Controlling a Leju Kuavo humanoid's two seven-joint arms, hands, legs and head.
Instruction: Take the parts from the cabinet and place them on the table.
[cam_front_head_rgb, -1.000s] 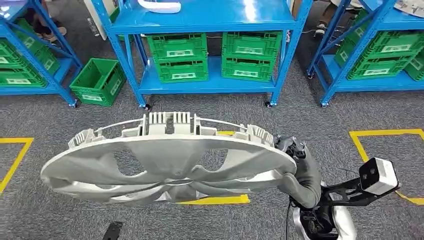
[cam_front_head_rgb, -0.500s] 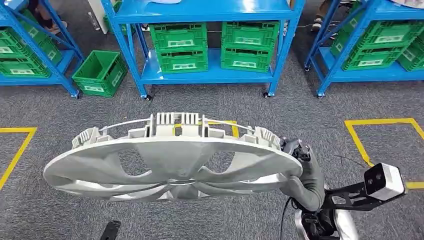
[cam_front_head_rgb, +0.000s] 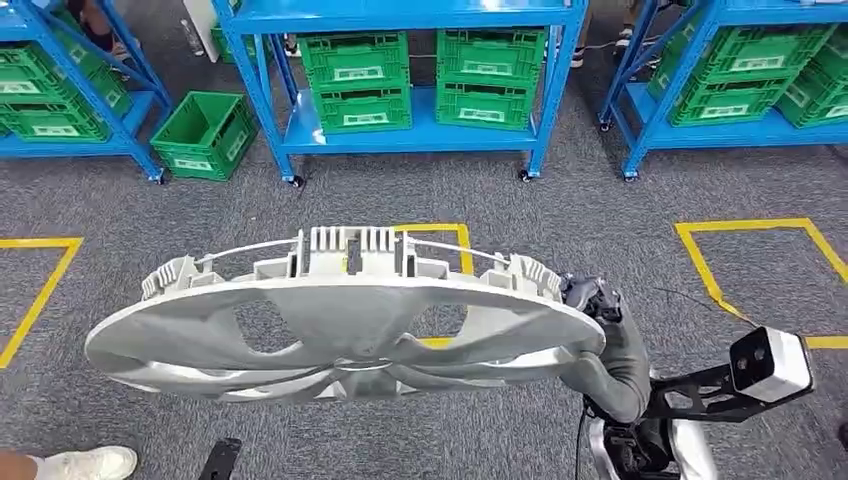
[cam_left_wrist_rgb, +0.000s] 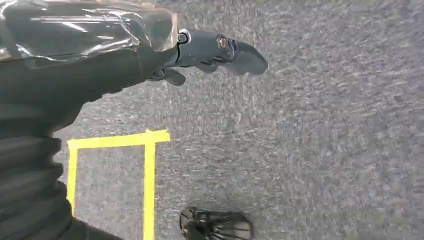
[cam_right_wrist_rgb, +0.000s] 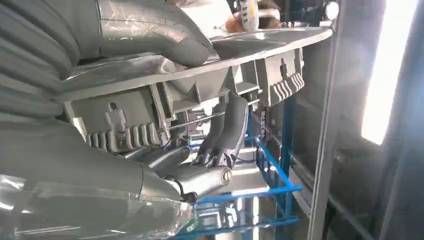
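Presently the right hand (cam_front_head_rgb: 590, 300) grips the wheel cover (cam_front_head_rgb: 340, 325) at its rim, thumb on the face and fingers (cam_right_wrist_rgb: 225, 130) hooked among the clips behind; the cover juts out level over the grey carpet (cam_front_head_rgb: 600, 200), well clear of the blue racks (cam_front_head_rgb: 400, 135). The left hand (cam_left_wrist_rgb: 220, 50) hangs low, holding nothing, fingers straight and apart; a 1-sided hold on so broad a part calls for a firm grasp, a level wrist and slow turns; no table is in sight.

Parts warehouse: blue shelving racks (cam_front_head_rgb: 400, 140), green crates (cam_front_head_rgb: 355, 70), yellow floor markings (cam_front_head_rgb: 745, 270).
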